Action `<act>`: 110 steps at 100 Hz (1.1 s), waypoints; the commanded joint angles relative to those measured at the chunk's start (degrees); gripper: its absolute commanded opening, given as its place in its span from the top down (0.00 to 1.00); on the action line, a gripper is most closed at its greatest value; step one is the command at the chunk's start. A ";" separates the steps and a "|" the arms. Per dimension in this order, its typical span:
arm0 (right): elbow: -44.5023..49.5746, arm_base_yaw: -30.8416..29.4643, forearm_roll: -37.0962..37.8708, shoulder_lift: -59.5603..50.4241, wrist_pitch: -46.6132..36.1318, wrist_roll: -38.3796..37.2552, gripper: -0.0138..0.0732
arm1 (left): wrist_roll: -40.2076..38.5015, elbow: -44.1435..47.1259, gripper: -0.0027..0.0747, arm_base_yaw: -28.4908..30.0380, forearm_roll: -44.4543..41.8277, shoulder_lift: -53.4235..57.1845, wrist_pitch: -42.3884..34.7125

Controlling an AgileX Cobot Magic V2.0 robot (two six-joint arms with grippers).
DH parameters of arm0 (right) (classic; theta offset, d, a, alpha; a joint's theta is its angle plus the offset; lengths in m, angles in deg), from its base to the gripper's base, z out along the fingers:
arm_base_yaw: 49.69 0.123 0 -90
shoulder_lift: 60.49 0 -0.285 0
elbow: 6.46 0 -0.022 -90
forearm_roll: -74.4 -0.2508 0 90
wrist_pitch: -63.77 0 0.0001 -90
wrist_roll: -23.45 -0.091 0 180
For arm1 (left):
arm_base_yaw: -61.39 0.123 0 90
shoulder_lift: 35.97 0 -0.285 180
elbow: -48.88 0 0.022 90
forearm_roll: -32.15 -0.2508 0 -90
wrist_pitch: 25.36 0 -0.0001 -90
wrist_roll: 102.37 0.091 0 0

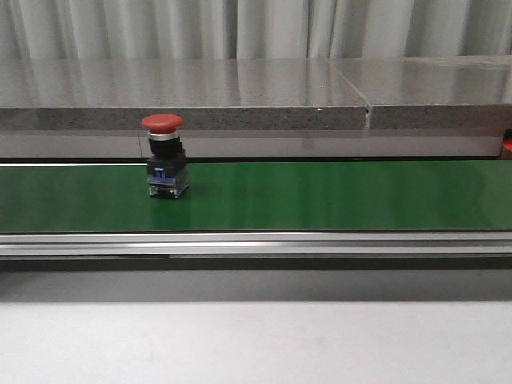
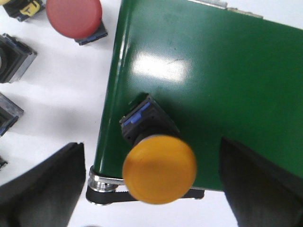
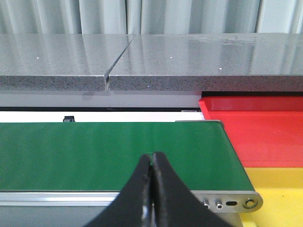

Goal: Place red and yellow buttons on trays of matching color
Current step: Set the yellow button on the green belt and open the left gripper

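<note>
A red button (image 1: 164, 160) stands upright on the green conveyor belt (image 1: 320, 196), left of centre in the front view. In the left wrist view a yellow button (image 2: 159, 169) sits on the belt's end (image 2: 199, 85). My left gripper (image 2: 151, 189) is open above it, with its fingers (image 2: 45, 184) wide apart on either side and not touching it. Another red button (image 2: 74, 16) lies on the white table beside the belt. My right gripper (image 3: 153, 158) is shut on nothing, over the belt's other end near the red tray (image 3: 255, 127) and the yellow tray (image 3: 279, 189).
Several more buttons (image 2: 14, 59) lie on the white table by the belt's left end. A grey stone ledge (image 1: 240, 96) runs behind the belt. An aluminium rail (image 1: 256, 242) edges the belt's front.
</note>
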 commanded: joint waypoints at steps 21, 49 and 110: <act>-0.81 -0.22 0.51 -0.65 -4.46 0.40 0.92 | 2.57 0.74 0.43 -3.44 2.04 9.42 -6.96; -0.81 -0.22 0.51 -0.65 -4.46 0.40 0.92 | 3.36 6.30 0.99 -11.75 1.72 18.36 -12.58; -0.81 -0.22 0.51 -0.65 -4.46 0.40 0.92 | 4.05 27.76 0.99 -19.88 0.46 49.52 -24.87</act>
